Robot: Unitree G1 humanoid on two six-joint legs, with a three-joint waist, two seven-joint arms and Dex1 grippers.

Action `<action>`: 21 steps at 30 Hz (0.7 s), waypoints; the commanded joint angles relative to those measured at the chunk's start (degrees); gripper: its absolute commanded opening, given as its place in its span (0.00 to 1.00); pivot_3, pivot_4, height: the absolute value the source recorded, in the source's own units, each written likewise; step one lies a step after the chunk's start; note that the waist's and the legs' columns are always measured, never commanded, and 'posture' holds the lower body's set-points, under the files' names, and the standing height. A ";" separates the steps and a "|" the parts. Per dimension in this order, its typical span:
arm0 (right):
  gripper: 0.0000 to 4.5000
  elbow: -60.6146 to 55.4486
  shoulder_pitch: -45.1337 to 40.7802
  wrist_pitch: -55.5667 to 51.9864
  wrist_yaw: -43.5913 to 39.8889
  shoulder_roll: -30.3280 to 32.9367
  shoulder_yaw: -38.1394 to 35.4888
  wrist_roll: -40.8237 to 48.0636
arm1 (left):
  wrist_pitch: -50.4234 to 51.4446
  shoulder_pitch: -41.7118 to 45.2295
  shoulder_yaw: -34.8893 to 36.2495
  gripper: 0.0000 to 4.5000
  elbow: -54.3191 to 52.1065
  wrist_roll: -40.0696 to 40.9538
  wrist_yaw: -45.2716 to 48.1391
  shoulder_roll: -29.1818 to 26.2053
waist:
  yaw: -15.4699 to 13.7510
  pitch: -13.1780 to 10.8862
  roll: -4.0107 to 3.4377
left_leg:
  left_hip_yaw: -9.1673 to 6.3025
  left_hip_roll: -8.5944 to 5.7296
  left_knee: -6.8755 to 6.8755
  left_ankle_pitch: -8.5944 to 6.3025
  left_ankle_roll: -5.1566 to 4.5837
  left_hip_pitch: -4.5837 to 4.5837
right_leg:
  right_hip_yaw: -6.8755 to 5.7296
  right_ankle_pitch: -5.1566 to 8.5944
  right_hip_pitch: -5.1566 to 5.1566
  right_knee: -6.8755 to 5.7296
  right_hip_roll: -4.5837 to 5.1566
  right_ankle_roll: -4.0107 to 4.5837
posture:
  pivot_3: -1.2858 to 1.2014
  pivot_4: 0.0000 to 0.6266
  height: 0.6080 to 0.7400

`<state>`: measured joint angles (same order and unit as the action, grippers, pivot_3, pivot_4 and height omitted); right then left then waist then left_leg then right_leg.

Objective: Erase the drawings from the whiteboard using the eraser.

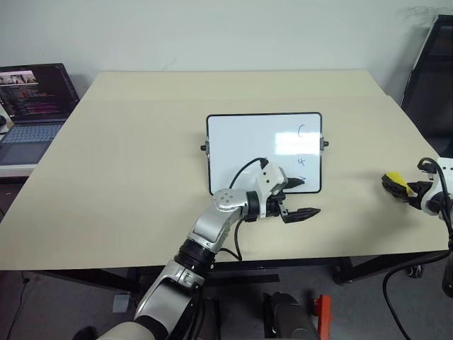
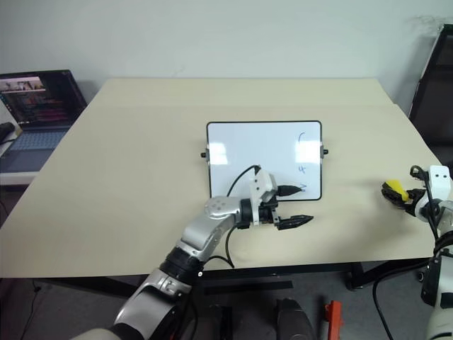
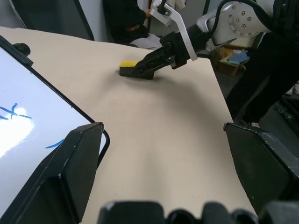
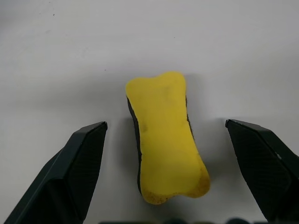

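Between wide right claw (image 4: 166,135) fingers: bone-shaped matte yellow eraser (image 4: 166,151), dark base

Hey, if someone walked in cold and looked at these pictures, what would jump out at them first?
Probably the bright yellow eraser lying on the tan table at its right side, between the open fingers of the right gripper. Next, the whiteboard in the middle of the table, with small blue drawings near its right edge. The open left gripper sits at the board's near right corner.
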<state>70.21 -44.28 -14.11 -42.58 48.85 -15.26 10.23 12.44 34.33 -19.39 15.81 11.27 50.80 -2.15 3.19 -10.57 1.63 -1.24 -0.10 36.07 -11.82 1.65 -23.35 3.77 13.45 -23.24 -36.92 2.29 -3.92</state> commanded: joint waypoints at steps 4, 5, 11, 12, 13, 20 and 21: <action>0.95 0.11 -1.11 1.70 0.47 1.05 -1.16 0.17 | -0.52 0.64 0.29 1.00 -2.28 -0.08 -0.22 -0.03 | 0.00 0.00 0.00 | 0.00 0.00 0.00 0.00 0.00 0.00 | 0.00 0.00 0.00 0.00 0.00 0.00 | 0.52 0.24 1.00; 0.95 0.10 -1.13 1.81 0.43 1.05 -1.10 0.09 | -0.52 0.55 0.21 1.00 -2.35 -0.11 -0.27 -0.02 | 0.00 0.00 0.00 | 0.00 0.00 0.00 0.00 0.00 0.00 | 0.00 -0.01 0.00 0.00 0.00 0.02 | 0.52 0.24 1.00; 0.95 -0.02 -1.41 2.15 -0.11 1.04 -1.07 -0.01 | -0.44 0.36 0.08 1.00 -2.55 -0.15 -0.42 0.04 | 0.01 0.00 -0.01 | 0.00 0.00 0.00 0.00 0.00 0.00 | 0.00 -0.02 0.00 -0.01 0.00 0.03 | 0.52 0.24 1.00; 0.95 -0.04 -1.44 2.26 -0.01 1.07 -1.05 -0.07 | -0.41 0.32 0.08 1.00 -2.60 -0.15 -0.44 0.04 | 0.01 0.01 -0.01 | 0.00 0.00 0.00 0.00 0.00 0.00 | 0.00 -0.02 0.00 -0.01 0.00 0.03 | 0.52 0.24 1.00; 0.95 -0.02 -1.48 2.36 0.10 1.09 -0.96 -0.18 | -0.41 0.33 0.07 1.00 -2.59 -0.16 -0.46 0.05 | 0.01 0.01 -0.01 | 0.00 0.00 0.00 0.00 0.00 0.00 | 0.00 -0.03 0.00 -0.01 0.00 0.04 | 0.52 0.24 1.00; 0.95 0.11 -1.93 2.36 -0.33 1.03 0.55 -1.91 | -0.50 0.28 0.03 1.00 -2.33 -0.26 -0.52 0.08 | 0.01 0.01 -0.01 | 0.00 0.00 0.00 0.00 0.00 0.01 | 0.00 -0.03 0.00 -0.02 0.00 0.05 | 0.52 0.24 1.00; 0.95 0.13 -2.04 2.27 -0.49 1.08 0.71 -2.13 | -0.49 0.28 0.00 1.00 -2.34 -0.29 -0.51 0.06 | 0.00 0.01 -0.01 | 0.00 0.00 0.00 0.00 0.00 0.01 | 0.00 -0.03 0.00 -0.02 0.00 0.05 | 0.52 0.24 1.00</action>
<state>70.30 -44.66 -12.82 -42.56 48.85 -14.39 8.11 12.43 34.31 -19.36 15.81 11.16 50.51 -2.43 3.20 -10.56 1.61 -1.24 -0.10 36.08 -11.82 1.65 -23.34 3.77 13.42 -23.23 -36.94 2.29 -3.87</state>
